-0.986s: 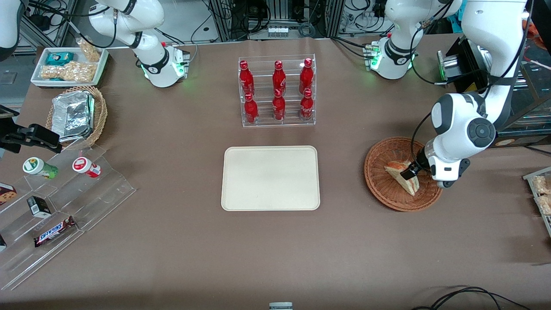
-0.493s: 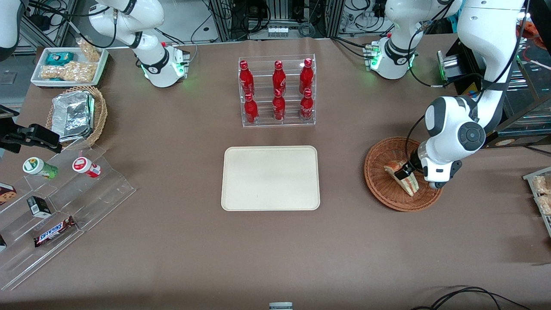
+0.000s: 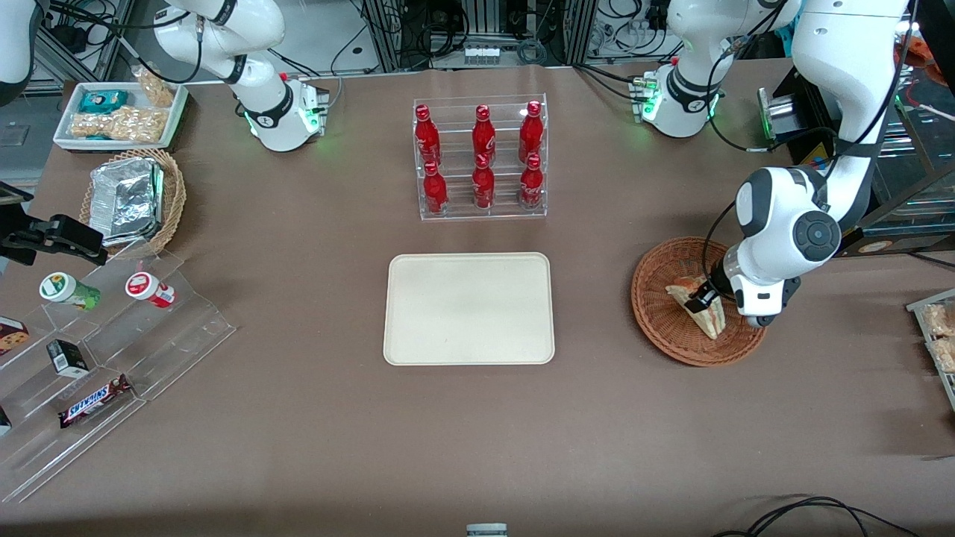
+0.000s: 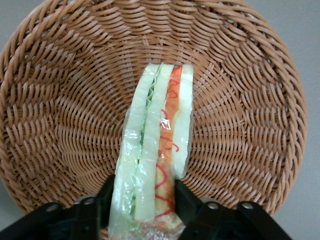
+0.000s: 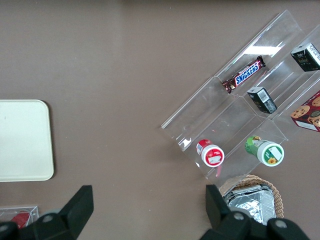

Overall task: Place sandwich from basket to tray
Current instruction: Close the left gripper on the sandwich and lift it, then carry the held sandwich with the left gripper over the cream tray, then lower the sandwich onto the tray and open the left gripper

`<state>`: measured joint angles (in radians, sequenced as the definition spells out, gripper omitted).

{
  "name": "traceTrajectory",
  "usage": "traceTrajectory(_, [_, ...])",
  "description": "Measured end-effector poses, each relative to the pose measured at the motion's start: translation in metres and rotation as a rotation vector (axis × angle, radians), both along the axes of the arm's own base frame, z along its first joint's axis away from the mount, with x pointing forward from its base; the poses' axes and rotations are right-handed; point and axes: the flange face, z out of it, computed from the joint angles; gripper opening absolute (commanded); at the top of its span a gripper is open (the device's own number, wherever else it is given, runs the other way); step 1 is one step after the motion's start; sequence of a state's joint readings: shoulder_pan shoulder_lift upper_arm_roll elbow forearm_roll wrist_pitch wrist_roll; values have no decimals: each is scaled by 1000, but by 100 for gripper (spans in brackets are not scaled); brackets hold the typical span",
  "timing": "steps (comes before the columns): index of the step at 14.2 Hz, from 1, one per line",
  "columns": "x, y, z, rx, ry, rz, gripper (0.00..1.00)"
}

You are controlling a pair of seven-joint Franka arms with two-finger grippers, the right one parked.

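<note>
Wicker basket (image 3: 697, 301) near your working-arm bench edge holds one sandwich (image 3: 700, 307), your gripper (image 3: 704, 300) clamped on it; one tray (image 3: 469, 308) mid-bench.

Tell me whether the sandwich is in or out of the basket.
In. The sandwich stands on edge over the basket weave, and the end effector is shut on its wide end. The tray holds nothing.
</note>
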<state>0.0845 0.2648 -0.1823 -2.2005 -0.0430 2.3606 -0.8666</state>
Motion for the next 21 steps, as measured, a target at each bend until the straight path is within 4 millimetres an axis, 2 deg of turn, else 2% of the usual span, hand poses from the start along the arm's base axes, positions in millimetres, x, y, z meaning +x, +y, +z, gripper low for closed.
traceTrajectory(2, [5, 0, 6, 0, -11, 0, 7])
traceTrajectory(4, [12, -3, 22, -1, -21, -5, 6])
traceTrajectory(5, [16, -7, 35, 0, -18, -16, 6])
traceTrajectory(7, [25, -33, 70, 3, -6, -68, 6])
traceTrajectory(9, [26, -81, 104, 38, 2, -177, 5])
traceTrajectory(10, [23, -111, 115, 66, 2, -231, 6])
traceTrajectory(12, [10, -181, 125, 106, -10, -321, 7])
traceTrajectory(13, [1, -215, 122, 109, -13, -370, 7])
traceTrajectory(17, [-32, -354, 83, 86, -2, -525, 8])
traceTrajectory(19, [-34, -405, 70, 82, 15, -526, 9])
traceTrajectory(21, [-23, -438, 63, 77, 32, -522, 10])
